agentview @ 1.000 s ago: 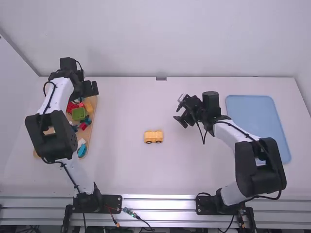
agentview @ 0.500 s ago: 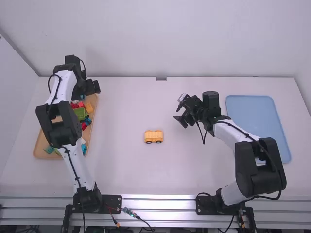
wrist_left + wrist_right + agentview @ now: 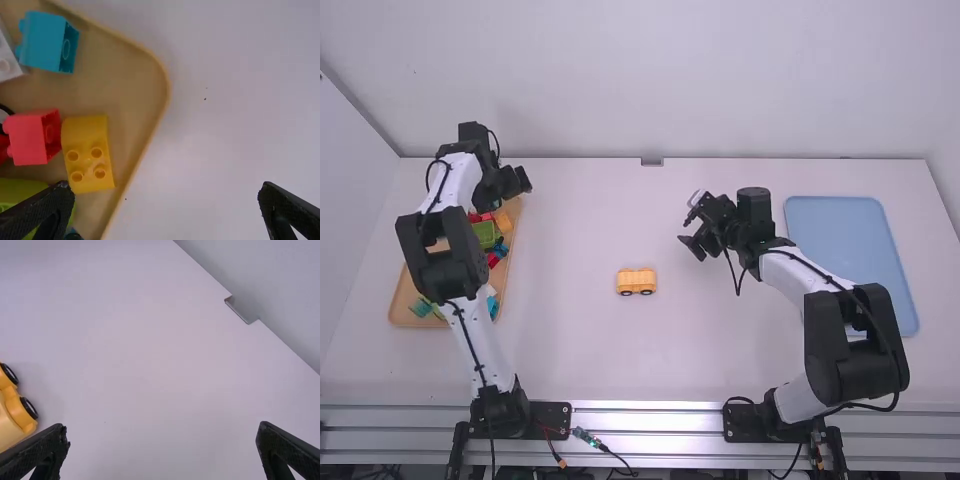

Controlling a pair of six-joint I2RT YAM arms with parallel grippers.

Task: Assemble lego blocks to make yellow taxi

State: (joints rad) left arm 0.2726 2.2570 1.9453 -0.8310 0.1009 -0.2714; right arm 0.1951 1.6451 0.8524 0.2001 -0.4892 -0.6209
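From where I stand, the yellow block [image 3: 87, 155] looks like the next piece. It lies below the left claw [image 3: 164, 192] and to its left, in the tray [image 3: 130, 80], its long axis crossing the line between the wide-spread, empty fingers. The right claw [image 3: 161, 432], open and empty too, is well off. Studs top one end; the other looks smooth, curved.
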